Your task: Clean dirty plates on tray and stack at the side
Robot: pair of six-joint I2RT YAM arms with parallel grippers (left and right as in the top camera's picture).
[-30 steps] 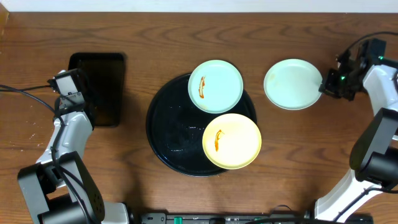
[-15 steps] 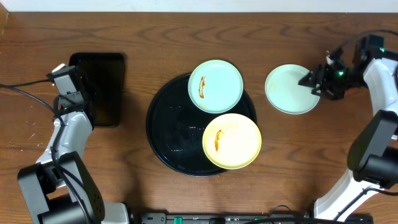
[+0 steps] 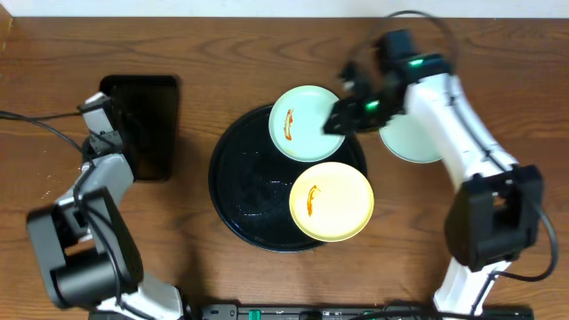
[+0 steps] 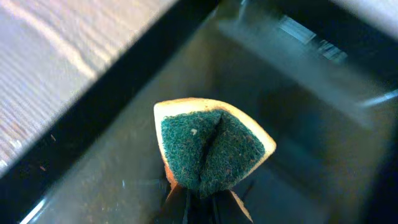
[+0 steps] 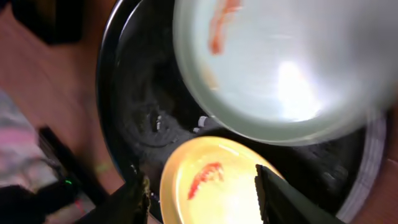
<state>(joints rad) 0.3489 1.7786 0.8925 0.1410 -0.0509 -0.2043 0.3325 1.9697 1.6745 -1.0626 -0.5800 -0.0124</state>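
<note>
Two dirty plates lie on the round black tray [image 3: 242, 182]: a mint plate [image 3: 302, 124] [image 5: 280, 68] at its top edge and a yellow plate [image 3: 331, 201] [image 5: 214, 186] at its lower right, each with an orange smear. A clean mint plate [image 3: 411, 140] rests on the table at the right, partly under my right arm. My right gripper [image 3: 338, 118] [image 5: 202, 199] hangs open over the tray at the mint plate's right edge, holding nothing. My left gripper [image 3: 105, 114] [image 4: 202, 208] is shut on a green-and-yellow sponge [image 4: 211, 149] above the rectangular tray.
A smaller rectangular black tray [image 3: 142, 124] [image 4: 298, 112] lies at the left, under my left gripper. Bare wooden table [image 3: 444, 240] surrounds both trays. Cables run off the left edge and behind the right arm.
My right gripper opened and left the clean mint plate on the table at the right. Then it swung left to above the round tray. The left arm barely moved.
</note>
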